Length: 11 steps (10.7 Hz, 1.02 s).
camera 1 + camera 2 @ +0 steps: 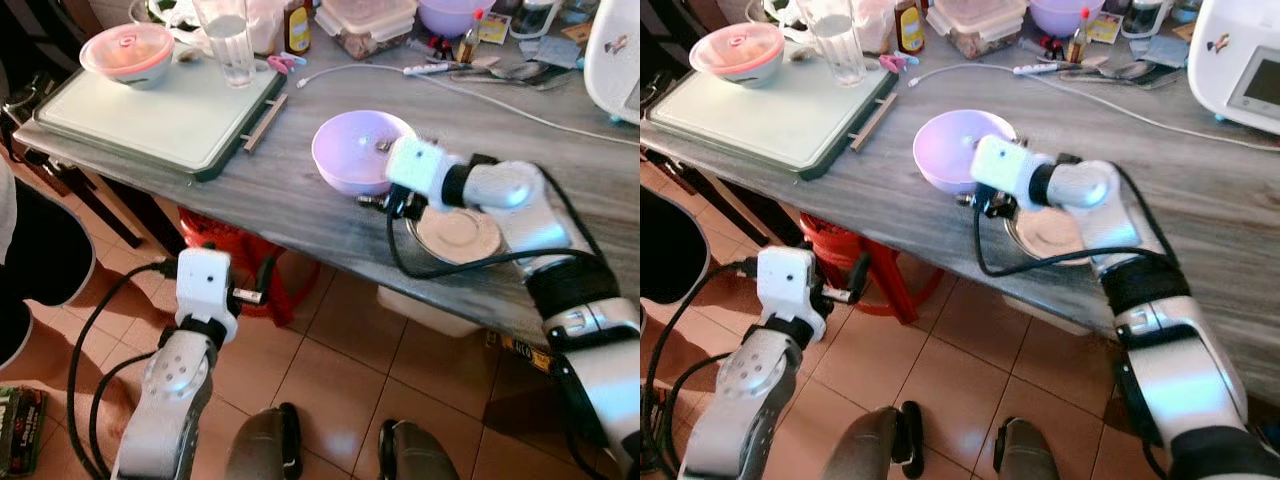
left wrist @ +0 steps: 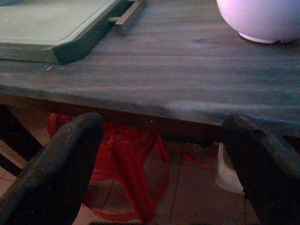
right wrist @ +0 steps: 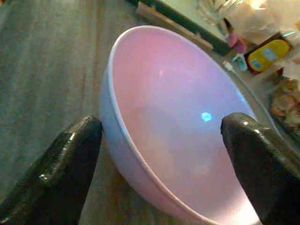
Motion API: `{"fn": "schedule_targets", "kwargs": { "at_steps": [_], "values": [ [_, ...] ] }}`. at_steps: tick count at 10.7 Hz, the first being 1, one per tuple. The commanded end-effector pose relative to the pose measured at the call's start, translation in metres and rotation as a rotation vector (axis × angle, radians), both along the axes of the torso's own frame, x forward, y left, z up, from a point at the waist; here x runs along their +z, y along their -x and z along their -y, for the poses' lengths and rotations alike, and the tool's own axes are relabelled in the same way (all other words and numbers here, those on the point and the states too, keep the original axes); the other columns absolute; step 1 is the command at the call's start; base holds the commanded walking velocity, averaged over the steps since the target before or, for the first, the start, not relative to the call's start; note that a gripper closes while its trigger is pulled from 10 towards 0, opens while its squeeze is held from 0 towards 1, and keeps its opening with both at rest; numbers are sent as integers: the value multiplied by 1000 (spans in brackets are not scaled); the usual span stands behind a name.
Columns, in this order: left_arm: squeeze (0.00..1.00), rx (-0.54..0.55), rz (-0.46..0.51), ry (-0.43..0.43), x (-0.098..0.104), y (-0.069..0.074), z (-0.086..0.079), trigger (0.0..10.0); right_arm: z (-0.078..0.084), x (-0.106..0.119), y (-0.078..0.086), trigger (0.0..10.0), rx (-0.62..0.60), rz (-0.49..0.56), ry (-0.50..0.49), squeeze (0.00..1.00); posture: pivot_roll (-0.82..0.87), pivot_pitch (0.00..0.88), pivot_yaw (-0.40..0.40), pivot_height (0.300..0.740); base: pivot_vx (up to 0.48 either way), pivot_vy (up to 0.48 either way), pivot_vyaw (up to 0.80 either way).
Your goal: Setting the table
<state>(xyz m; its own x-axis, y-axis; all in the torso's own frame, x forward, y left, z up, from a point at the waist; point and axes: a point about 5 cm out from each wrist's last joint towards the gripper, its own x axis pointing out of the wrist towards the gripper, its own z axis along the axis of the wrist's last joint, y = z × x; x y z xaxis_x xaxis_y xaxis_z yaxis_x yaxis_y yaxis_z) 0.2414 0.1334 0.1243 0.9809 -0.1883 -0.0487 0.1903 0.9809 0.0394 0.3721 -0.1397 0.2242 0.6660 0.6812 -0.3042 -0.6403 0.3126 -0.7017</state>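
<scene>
One pink bowl (image 3: 178, 140) sat on the grey surface (image 1: 250, 190) near its edge. The right claw (image 3: 159, 164) was spread wide around its rim. The left claw (image 2: 164, 164) hung spread below.

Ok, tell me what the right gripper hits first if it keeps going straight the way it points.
Most likely the pink bowl. The right gripper is open with one finger outside the near wall and the other over the inside, so the rim lies directly ahead, though how close is unclear.

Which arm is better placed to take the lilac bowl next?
Right. The right end effector is open at the lilac bowl, one finger inside its rim, one outside. The left end effector sits below the table edge, open.
</scene>
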Motion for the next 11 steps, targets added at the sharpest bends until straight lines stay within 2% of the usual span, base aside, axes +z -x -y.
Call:
{"fn": "schedule_targets", "kwargs": {
  "at_steps": [1,7,8,9,11],
  "values": [
    [0,12,-8,-9,-3,0,-3,10000,-2,7,3,10000,5,29,-22,1000,29,145,80,740,0,0,0],
    [0,11,-3,-6,-5,-2,-3,10000,-8,-8,30,10000,-27,-17,-143,1000,15,153,83,740,0,0,0],
    [0,8,-4,-7,-5,-2,-3,10000,-5,-2,32,10000,-97,62,-230,1000,9,156,85,740,0,0,0],
    [0,7,-4,-7,-5,-2,-3,10000,-4,1,32,10000,-119,98,-250,1000,7,157,85,740,0,0,0],
    [0,4,-7,-7,-5,-1,-3,10000,6,18,36,10000,-263,253,-393,1000,2,166,88,740,0,0,0]
  ]
}}
